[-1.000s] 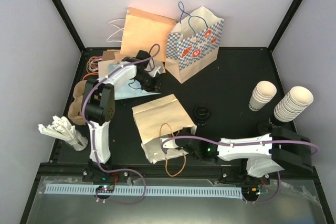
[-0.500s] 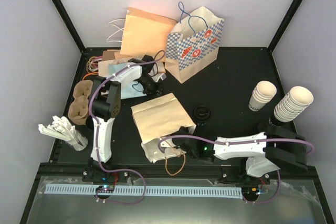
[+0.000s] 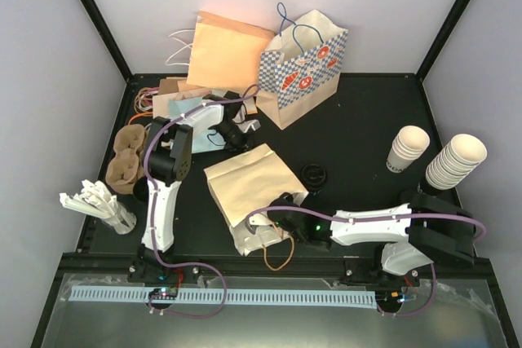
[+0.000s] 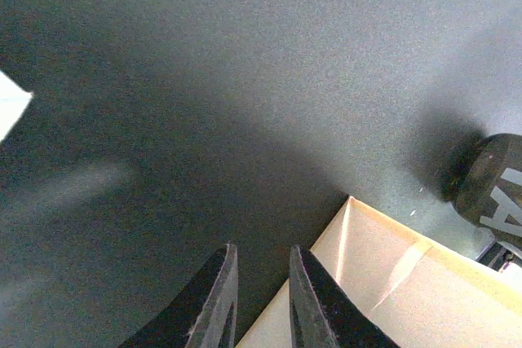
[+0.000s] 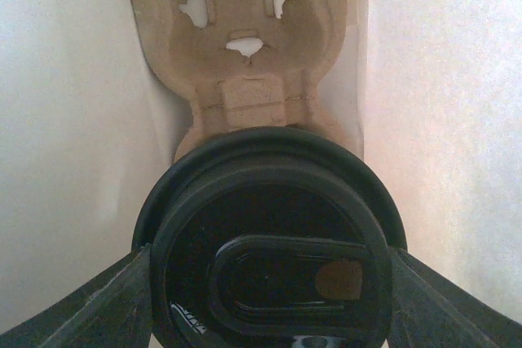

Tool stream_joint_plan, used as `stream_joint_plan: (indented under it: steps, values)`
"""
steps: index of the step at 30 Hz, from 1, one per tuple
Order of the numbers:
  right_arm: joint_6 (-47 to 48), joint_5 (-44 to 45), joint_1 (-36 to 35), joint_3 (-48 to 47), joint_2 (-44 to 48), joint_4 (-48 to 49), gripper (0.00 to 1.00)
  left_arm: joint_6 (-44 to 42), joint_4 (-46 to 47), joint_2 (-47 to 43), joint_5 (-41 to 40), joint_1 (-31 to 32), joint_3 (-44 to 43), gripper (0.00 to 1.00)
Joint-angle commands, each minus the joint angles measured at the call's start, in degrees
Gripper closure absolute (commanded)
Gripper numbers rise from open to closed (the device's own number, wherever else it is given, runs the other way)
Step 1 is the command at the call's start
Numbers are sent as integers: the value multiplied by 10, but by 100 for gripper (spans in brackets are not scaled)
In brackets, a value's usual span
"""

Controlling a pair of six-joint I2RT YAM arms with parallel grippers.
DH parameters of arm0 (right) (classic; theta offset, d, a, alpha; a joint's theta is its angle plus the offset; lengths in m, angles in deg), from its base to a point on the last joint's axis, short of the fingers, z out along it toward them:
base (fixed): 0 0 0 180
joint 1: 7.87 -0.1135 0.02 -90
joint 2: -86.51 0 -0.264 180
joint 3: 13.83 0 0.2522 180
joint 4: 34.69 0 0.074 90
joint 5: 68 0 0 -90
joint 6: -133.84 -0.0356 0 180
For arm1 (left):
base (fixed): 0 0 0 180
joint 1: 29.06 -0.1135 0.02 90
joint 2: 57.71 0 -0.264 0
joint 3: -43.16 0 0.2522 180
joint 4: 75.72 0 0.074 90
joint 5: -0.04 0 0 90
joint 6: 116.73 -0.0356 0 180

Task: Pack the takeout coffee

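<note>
- Top view: a bag [image 3: 245,178] is laid flat on the worktop [image 3: 367,120], its mouth toward the arms. The right hand [image 3: 276,222] is seen at that mouth. The left hand [image 3: 243,129] is held just beyond the bag's far edge.
- Left wrist: the fingers are kept narrowly apart with nothing between them, over bare worktop beside a corner of the bag.
- Right wrist: the coffee [image 5: 269,258] is gripped at both sides of its lid. It is inside the bag, over the near well of a pulp tray [image 5: 245,30].
</note>
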Motion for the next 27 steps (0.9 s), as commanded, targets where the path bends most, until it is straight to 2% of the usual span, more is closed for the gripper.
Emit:
stream_joint_plan:
  steps: [1,12,18,27]
  values:
    - [11,-11,9,-15,-12,24,31,-21,-34,10,27,16,-19,80]
    - [1,-47,12,-24,1,25,31,-36,-43,20,43,20,-29,81]
    - [-31,-83,33,-41,-2,-35,30,-55,-55,29,59,24,-38,82]
    - [-42,-104,60,-56,-12,-59,30,-77,-72,47,75,33,-48,83]
